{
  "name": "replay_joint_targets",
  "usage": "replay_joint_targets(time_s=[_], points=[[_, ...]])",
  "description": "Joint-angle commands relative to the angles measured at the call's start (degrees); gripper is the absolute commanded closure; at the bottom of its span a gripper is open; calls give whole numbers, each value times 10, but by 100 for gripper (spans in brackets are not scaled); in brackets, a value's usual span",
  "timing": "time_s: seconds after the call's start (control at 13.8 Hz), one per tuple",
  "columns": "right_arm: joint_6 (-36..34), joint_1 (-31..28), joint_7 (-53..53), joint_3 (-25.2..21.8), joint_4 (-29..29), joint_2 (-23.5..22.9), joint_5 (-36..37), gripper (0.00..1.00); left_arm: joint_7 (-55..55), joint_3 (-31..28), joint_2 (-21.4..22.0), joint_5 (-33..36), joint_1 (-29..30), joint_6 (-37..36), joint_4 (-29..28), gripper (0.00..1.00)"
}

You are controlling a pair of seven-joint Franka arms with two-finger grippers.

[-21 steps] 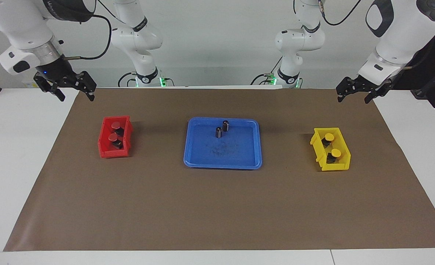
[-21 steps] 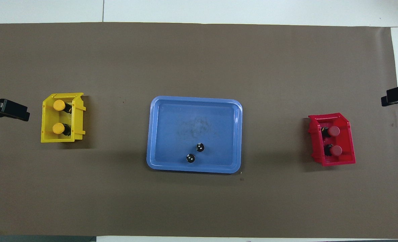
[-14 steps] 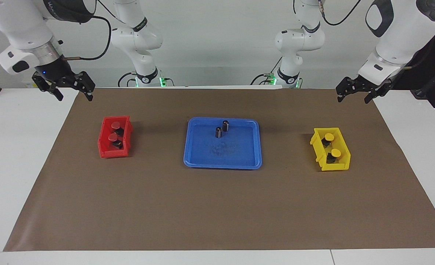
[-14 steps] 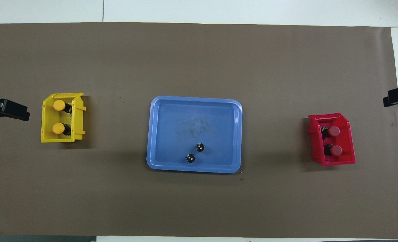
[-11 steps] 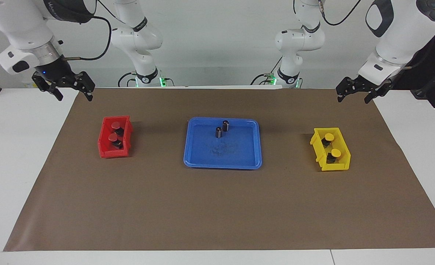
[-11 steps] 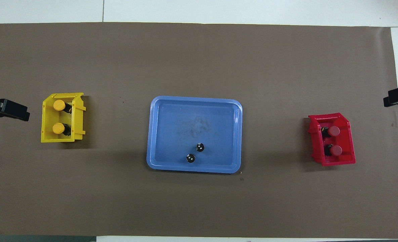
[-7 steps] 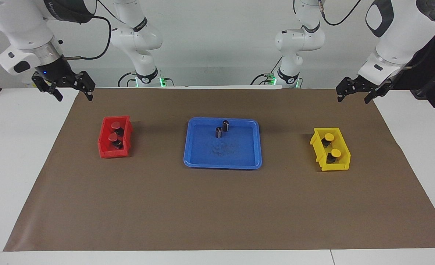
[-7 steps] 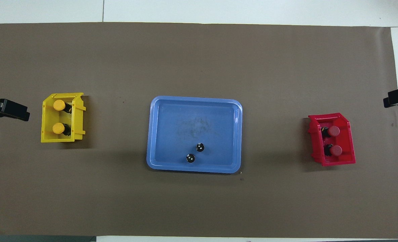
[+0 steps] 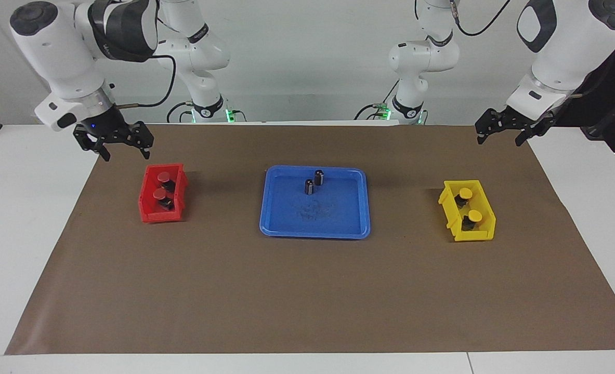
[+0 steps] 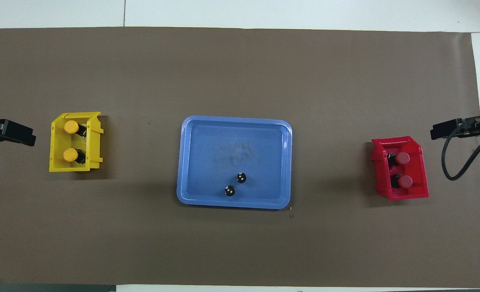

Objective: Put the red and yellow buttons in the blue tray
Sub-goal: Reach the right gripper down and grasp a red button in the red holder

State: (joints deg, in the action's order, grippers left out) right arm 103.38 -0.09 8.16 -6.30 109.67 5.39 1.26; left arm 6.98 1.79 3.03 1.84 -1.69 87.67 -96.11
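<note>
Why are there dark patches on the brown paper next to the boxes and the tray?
Those are shadows. In the overhead view a soft dark band lies on the paper beside the yellow box, the blue tray and the red box, at the boxes on the side facing the tray. In the facing view the same shadows show, so the light comes from above and from both outer sides.

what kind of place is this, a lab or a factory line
Most likely a robotics lab bench. Several white robot arms are mounted along a white table covered with brown paper, and a blue tray sits between small parts bins.
</note>
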Motion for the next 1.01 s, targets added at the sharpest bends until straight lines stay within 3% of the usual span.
replay_joint_targets(time_s=[0.0, 0.14, 0.43, 0.94], points=[[59, -19, 24, 2, 55, -19, -2, 0, 2, 1, 15, -2, 4, -2, -15, 0], [122, -21, 29, 2, 95, -29, -2, 1, 2, 1, 15, -2, 4, -2, -15, 0], [186, -19, 35, 2, 145, -30, -2, 17, 2, 1, 15, -2, 4, -2, -15, 0], [227, 4, 15, 3, 156, -56, -4, 23, 2, 1, 15, -2, 4, -2, -15, 0]])
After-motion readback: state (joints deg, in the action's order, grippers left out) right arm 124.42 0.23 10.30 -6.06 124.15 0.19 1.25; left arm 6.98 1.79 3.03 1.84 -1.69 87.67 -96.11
